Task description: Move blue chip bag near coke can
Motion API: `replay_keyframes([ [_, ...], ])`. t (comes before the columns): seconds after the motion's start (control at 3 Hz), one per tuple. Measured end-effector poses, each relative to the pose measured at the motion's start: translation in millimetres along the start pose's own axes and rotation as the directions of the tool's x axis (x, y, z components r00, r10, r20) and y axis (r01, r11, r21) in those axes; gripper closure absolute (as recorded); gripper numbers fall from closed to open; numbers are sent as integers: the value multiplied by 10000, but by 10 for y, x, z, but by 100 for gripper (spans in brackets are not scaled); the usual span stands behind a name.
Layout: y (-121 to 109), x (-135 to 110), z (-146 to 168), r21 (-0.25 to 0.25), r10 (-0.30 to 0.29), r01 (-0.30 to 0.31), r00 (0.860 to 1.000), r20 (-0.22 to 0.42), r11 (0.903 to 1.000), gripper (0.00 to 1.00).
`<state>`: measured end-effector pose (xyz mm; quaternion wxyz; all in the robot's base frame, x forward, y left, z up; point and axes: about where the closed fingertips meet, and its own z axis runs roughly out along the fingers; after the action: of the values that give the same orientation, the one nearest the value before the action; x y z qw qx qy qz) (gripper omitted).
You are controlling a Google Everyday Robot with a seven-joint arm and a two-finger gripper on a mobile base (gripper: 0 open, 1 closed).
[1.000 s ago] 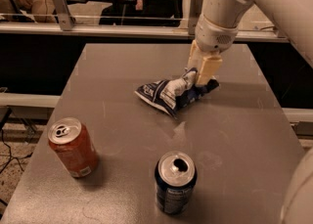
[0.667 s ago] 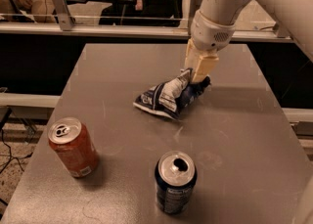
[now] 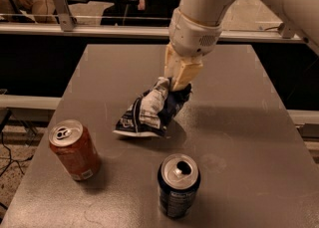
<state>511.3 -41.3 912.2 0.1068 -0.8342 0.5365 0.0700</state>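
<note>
The blue chip bag [image 3: 152,112] is a crumpled dark-blue foil bag with white patches, at the middle of the grey table [image 3: 239,137]. My gripper [image 3: 178,83] comes down from the upper right and is shut on the bag's upper right end, so the bag hangs tilted with its lower left end at or just above the tabletop. The coke can [image 3: 74,149], red-orange with a silver top, stands upright at the front left, about a can's width left of the bag's lower tip.
A dark navy-blue can [image 3: 178,184] stands upright at the front centre, just below the bag. The table's left edge runs close to the coke can. A metal rail [image 3: 99,30] and dark clutter lie behind the table.
My gripper has carried the bag toward the front left, closer to both cans. The cans have not moved.
</note>
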Motion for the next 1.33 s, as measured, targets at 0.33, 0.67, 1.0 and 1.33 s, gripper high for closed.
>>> replay_keyframes([
  [0.33, -12, -205, 97, -137, -356, 357, 9994, 32, 9993, 100],
  [0.67, -83, -318, 202, -246, -429, 431, 9991, 74, 9988, 84],
  [1.0, -155, -450, 251, -322, -510, 518, 9984, 248, 9981, 52],
  [1.33, -136, -547, 253, -427, -665, 680, 9971, 359, 9968, 29],
])
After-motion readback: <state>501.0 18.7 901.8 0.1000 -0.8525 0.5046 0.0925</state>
